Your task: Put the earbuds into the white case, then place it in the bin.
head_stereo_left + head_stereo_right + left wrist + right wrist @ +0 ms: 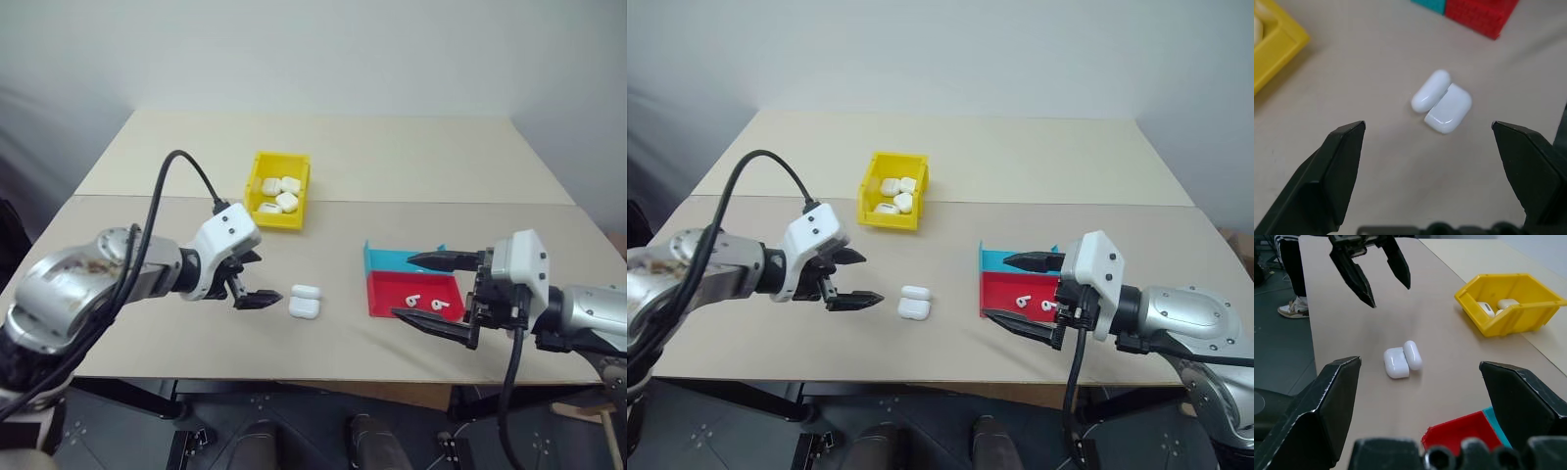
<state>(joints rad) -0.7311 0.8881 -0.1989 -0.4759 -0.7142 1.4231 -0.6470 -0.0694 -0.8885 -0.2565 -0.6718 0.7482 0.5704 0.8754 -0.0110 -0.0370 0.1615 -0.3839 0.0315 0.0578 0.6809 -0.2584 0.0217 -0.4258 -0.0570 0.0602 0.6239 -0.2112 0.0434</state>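
One open glossy white case (305, 301) lay just beyond the left gripper (247, 279); two tiny white earbuds (424, 303) sat by the right gripper (431, 293); four white cases (277, 194) filled the yellow plastic bin (261, 216).

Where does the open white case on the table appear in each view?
Left eye view: white case, near centre, beside the left pincer.
Right eye view, left of centre.
Left wrist view, ahead between the fingers.
Right wrist view, mid-table.
Shared landmark: yellow bin.

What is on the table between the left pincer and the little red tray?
The white case lies there, lid flipped open, on the table just past the left pincer. Beyond it, bare tabletop runs to the red tray. The left eye view shows this.
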